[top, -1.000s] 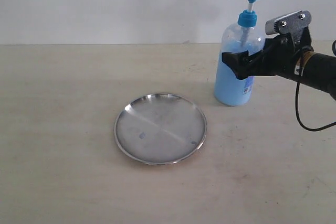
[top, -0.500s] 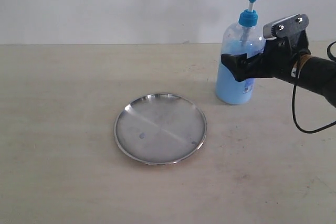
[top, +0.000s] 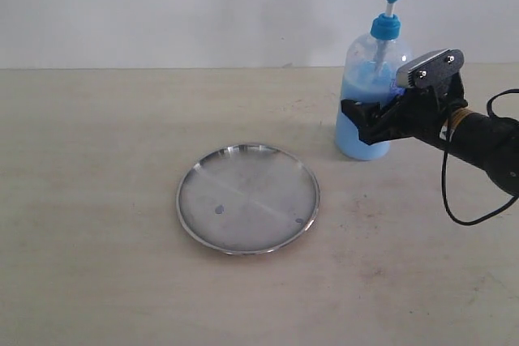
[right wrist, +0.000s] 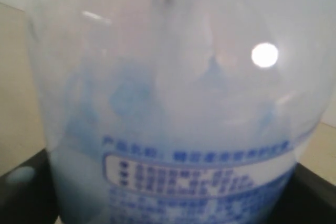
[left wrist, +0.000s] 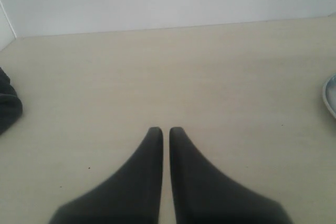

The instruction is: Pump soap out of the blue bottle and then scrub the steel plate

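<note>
The blue bottle (top: 357, 147) stands upright on the table at the right, its light blue soap (right wrist: 157, 103) slanting inside the clear wall. My right gripper (top: 361, 113) is shut on the bottle's middle, with one black finger (right wrist: 21, 192) on each side of the labelled body. The steel plate (top: 243, 184) lies flat left of the bottle, carrying two small bluish drops (top: 218, 209). My left gripper (left wrist: 165, 129) is shut and empty over bare table; only the plate's rim (left wrist: 331, 95) shows in its view.
A pale wooden table (top: 97, 160) runs to a white wall behind. A dark object (left wrist: 8, 103) lies at the edge of the left wrist view. The right arm's black cable (top: 454, 200) loops down beside the bottle.
My right gripper has dropped lower along the bottle and its arm tilts down more. The bottle has shifted slightly to the right, and the soap inside has tilted.
</note>
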Tool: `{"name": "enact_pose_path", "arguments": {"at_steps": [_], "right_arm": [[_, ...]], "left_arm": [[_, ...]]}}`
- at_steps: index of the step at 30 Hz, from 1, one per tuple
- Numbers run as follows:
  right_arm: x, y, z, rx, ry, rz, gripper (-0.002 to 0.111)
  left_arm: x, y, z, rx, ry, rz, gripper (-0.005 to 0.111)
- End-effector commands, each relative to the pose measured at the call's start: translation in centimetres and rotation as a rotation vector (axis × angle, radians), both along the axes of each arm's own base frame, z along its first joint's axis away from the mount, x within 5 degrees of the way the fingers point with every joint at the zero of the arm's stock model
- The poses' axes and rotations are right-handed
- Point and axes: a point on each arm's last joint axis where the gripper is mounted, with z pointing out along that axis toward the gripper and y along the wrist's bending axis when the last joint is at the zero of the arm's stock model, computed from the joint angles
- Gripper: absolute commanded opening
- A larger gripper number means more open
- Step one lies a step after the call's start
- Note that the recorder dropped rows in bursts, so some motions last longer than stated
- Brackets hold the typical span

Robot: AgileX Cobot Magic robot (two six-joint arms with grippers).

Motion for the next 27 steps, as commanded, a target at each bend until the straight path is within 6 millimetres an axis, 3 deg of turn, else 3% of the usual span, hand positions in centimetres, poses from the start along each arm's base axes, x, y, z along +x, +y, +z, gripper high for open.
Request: {"name": "enact_pose_path", "arguments": {"at_steps": [1,24,27], "right_arm": [[0.21,-0.57,0.27,0.014,-0.019,-0.047,0.051],[0.20,-0.55,0.28,0.019,-0.018,-0.046,0.050],[0.20,-0.54,0.32,0.026,-0.020,-0.046,0.050]], "left_arm": [[0.00,0.02,0.17,0.008,-0.014,0.001,0.004],[0.00,0.02,0.16,0.010,-0.013,0.000,0.004],[0.04,0.18,0.40,0.086,-0.035,0.000,0.004]]}}
